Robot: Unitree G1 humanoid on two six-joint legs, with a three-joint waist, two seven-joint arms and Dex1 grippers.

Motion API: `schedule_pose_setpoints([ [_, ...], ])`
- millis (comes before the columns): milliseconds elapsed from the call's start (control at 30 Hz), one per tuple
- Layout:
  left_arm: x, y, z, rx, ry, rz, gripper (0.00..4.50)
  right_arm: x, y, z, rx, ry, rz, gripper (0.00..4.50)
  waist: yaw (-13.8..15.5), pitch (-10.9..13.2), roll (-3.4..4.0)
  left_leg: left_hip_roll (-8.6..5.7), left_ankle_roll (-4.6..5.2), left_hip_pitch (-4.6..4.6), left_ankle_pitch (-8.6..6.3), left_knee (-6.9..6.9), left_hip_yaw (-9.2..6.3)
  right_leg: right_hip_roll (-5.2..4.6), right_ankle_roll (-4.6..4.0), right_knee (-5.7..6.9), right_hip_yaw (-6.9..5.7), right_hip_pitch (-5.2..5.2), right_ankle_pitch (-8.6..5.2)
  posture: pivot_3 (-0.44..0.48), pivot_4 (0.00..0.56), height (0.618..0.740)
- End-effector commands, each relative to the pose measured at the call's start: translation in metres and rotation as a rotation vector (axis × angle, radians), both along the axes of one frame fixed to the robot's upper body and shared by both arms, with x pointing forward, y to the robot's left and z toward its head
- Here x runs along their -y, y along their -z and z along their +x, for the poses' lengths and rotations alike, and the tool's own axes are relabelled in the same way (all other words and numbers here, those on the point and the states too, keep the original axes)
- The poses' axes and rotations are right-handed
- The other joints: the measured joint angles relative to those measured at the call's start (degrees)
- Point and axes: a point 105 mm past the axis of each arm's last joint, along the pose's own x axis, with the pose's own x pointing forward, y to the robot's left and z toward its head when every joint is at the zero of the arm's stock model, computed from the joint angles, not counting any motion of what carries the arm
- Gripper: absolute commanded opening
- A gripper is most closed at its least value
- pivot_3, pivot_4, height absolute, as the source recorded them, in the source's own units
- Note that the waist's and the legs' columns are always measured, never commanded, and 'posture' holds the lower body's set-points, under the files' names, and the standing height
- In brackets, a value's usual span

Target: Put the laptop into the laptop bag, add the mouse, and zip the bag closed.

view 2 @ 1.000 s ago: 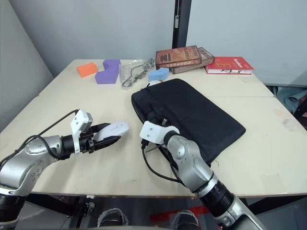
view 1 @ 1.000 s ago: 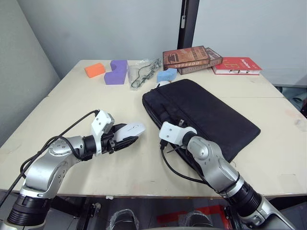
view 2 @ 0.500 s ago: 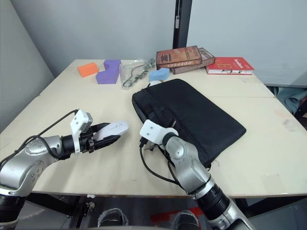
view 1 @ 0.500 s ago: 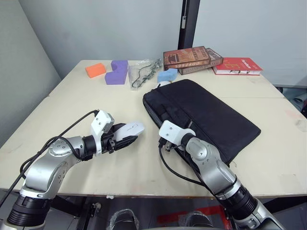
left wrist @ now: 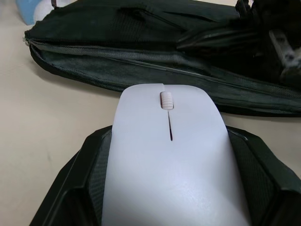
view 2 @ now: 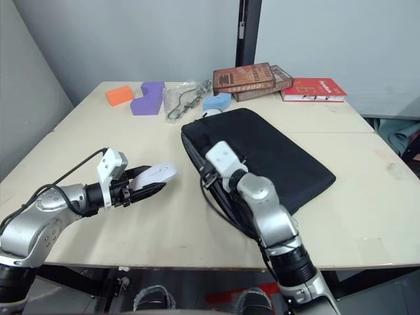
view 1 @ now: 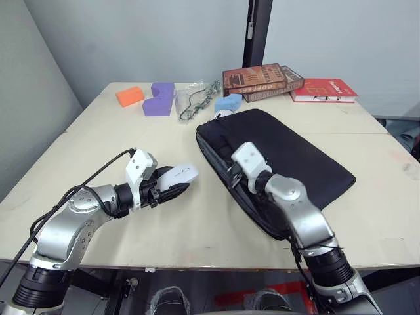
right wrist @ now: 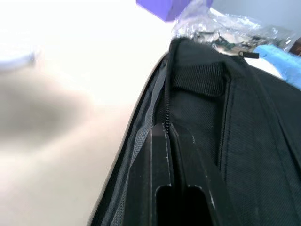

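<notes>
- Black fabric first: I see the laptop bag (view 1: 282,164) lying flat and slantwise on the worktop (view 1: 98,144), running from mid-table toward the right edge, its zipper side facing the left arm.
- White and glossy, the mouse (view 1: 178,174) sits clamped between the two black fingers of my left gripper (view 1: 172,186), held just above the worktop, near the bag's zipper edge but apart from it.
- From the left wrist view the mouse (left wrist: 171,165) points scroll wheel first at the bag's long zipper seam.
- My right gripper (right wrist: 171,141) has its fingers pressed together, tips at the bag's zipper line by a strap handle (right wrist: 197,77); I cannot tell whether anything is pinched.
- Along the far edge I see books (view 1: 262,80), a red book (view 1: 325,89), purple block (view 1: 159,98), orange block (view 1: 129,96), blue piece (view 1: 228,102) and crumpled plastic (view 1: 197,98).
</notes>
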Motion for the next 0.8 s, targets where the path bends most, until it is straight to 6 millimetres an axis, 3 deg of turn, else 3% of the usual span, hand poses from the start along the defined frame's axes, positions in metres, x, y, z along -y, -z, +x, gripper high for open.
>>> schedule_pose_setpoints([
  [33,0.004,-0.011,0.002,0.06,0.018,-0.005,2.87,0.015,-0.039,-0.001,0.0,-0.023,0.161,0.01,0.09,0.0,0.01,0.0,0.0,-0.01,0.0,0.0,0.0,0.0,0.0,-0.01,0.0,0.0,0.0,0.0,0.15,0.734],
  [267,0.016,-0.011,0.008,0.079,0.047,-0.028,2.87,0.034,-0.087,0.009,-0.057,-0.041,0.318,0.01,0.49,0.01,0.01,-0.01,0.01,0.02,0.03,0.02,-0.01,0.0,0.0,0.05,0.0,0.01,0.0,0.0,0.15,0.734],
  [433,0.022,-0.009,0.011,0.088,0.071,-0.026,2.87,0.039,-0.107,0.008,-0.08,-0.071,0.388,0.01,0.7,0.01,0.02,-0.01,-0.21,-0.01,0.16,-0.03,0.0,0.0,0.0,-0.01,0.0,-0.01,0.01,0.0,0.15,0.734],
  [633,0.03,-0.009,0.015,0.101,0.091,-0.042,2.87,0.048,-0.121,0.01,-0.098,-0.091,0.435,0.01,1.25,0.02,0.03,-0.01,-0.23,-0.06,0.17,-0.03,0.0,0.0,0.01,-0.02,-0.01,-0.05,0.01,0.0,0.15,0.734],
  [800,0.04,-0.007,0.022,0.108,0.101,-0.039,2.87,0.048,-0.12,0.007,-0.127,-0.111,0.448,0.01,1.86,0.02,0.03,-0.01,-0.23,-0.06,0.17,-0.03,0.0,0.0,0.01,-0.03,-0.01,-0.05,0.01,0.0,0.15,0.734],
])
